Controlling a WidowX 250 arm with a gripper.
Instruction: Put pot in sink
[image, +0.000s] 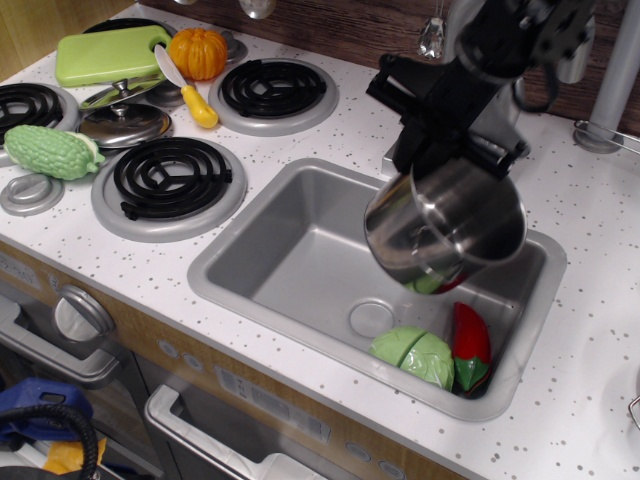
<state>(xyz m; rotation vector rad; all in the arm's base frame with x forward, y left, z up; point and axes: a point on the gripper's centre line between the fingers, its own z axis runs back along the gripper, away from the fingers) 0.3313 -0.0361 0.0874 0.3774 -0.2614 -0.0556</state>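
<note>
The shiny steel pot (440, 225) hangs tilted above the right half of the grey sink (290, 250), its open mouth turned up and to the right. My black gripper (452, 150) is shut on the pot's far rim from above. The pot does not touch the basin floor. The arm hides the tap behind it.
A green cabbage (414, 354) and a red pepper (470, 338) lie in the sink's near right corner, by the drain (371, 318). Coil burners (171, 178), a steel lid (123, 120), a green vegetable (50, 151), a knife (190, 92), an orange pumpkin (198, 52) and a green board (110, 54) sit left.
</note>
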